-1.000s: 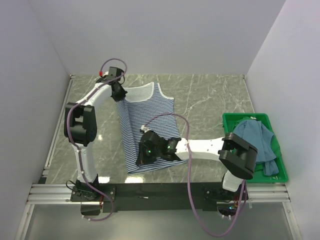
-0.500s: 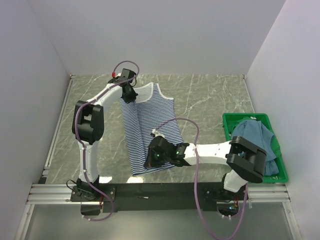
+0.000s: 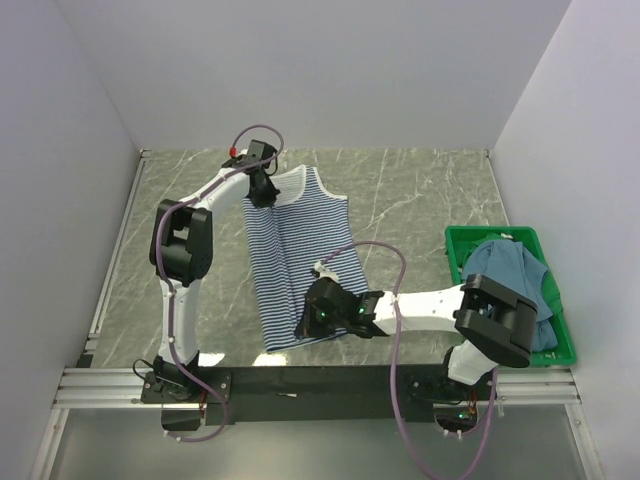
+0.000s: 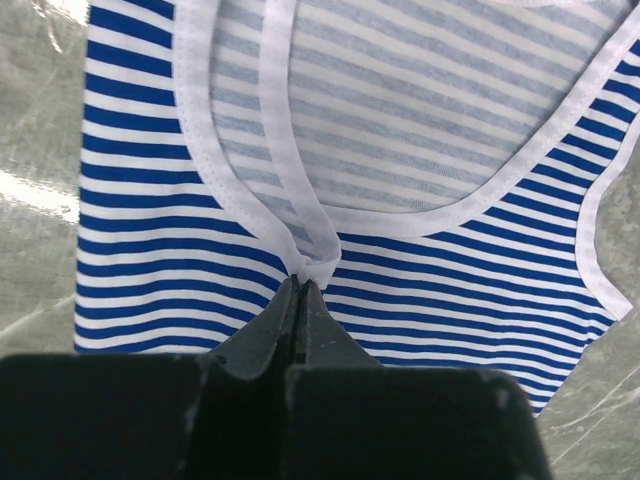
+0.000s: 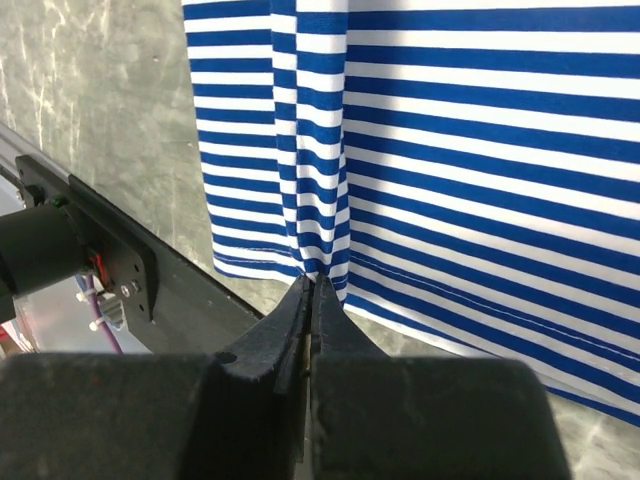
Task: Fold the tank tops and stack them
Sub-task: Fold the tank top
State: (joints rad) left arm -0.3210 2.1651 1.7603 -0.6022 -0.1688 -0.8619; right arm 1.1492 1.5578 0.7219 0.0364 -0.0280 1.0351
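My left fingers [image 4: 270, 328] clamp the strap trim of the striped tank top [image 3: 300, 240], and my right fingers [image 5: 275, 332] pinch its hem. Holding both ends should let one long edge fold over evenly.

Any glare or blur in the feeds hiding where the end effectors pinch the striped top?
Top external: even light, soft shadows, striped tank top sharp. Left wrist: glare patches on the table at the left edge, none on the cloth; left end effector dark and soft, trim at its tips clear. Right wrist: stripes crisp; right end effector dark, its pinch on the fold visible.
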